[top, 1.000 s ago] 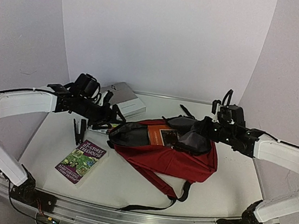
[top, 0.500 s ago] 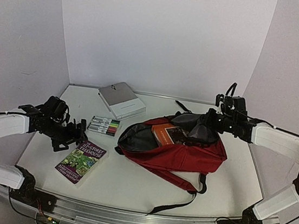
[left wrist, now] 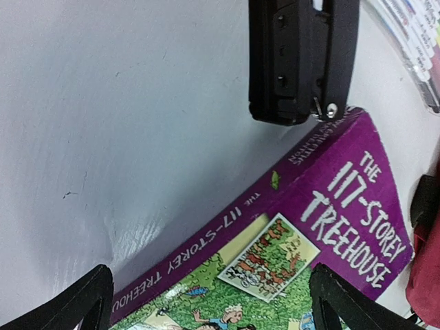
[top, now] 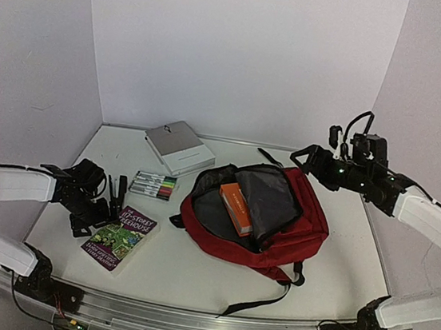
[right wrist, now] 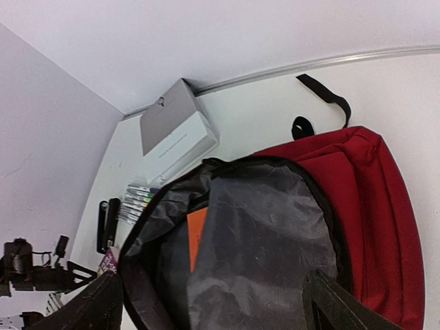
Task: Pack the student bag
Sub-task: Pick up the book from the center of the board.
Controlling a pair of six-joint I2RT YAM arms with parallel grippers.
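Bag [top: 298,223]: red w/ black straps, lying flat on counter [top: 190,278], centre-right.
Bag mouth: unzipped wide, grey lining showing.
In bag: orange book [top: 235,208], leaning on lining.
Your L tool [left wrist: 213,302]: wide open, empty, over purple book [top: 119,237].
Your R tool [right wrist: 216,306]: wide open, empty, above bag's far side.

2 books: purple book [top: 119,237], orange book [top: 235,207]; 1 red backpack [top: 306,220]; 1 marker pack [top: 154,184]; 1 grey box [top: 180,149]; 1 black stapler [left wrist: 302,62].
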